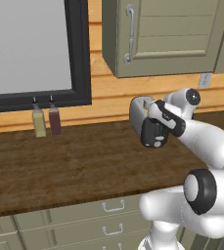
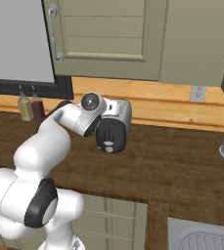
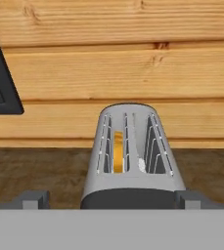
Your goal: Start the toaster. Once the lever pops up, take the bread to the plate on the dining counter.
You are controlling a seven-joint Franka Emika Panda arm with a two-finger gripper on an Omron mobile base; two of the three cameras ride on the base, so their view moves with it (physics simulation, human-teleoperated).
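While the bread (image 3: 118, 152) is sitting on edge in the left slot of the toaster (image 3: 131, 161), with just a tan-golden sliver of it showing, the first step of the task is in hand: the toaster looks started, judging by the slice sitting low in the slot and the tool (image 3: 111, 199) not touching anything. The slice's long axis is running with the slot, from the near end of the toaster toward the far wall, and its thin edge is pointing up. The toaster itself is lying the same way, its dark near end facing the hand and its rounded silver far end close to the wood-plank wall (image 3: 133, 63). The right slot is looking empty but for a pale glint on its wires.

The tool is standing wide open, its two dark finger tips (image 3: 34, 198) straddling the near end of the toaster, holding nothing. In the base views the hand is hovering just over the near end of the toaster above the dark wood worktop (image 1: 74, 166).

The next move is probably calling for waiting for the pop of the lever, which I cannot make out here; it is likely on the dark near end, below the hand camera's sight. The tool would then need to be lowering onto the bread and closing on it.
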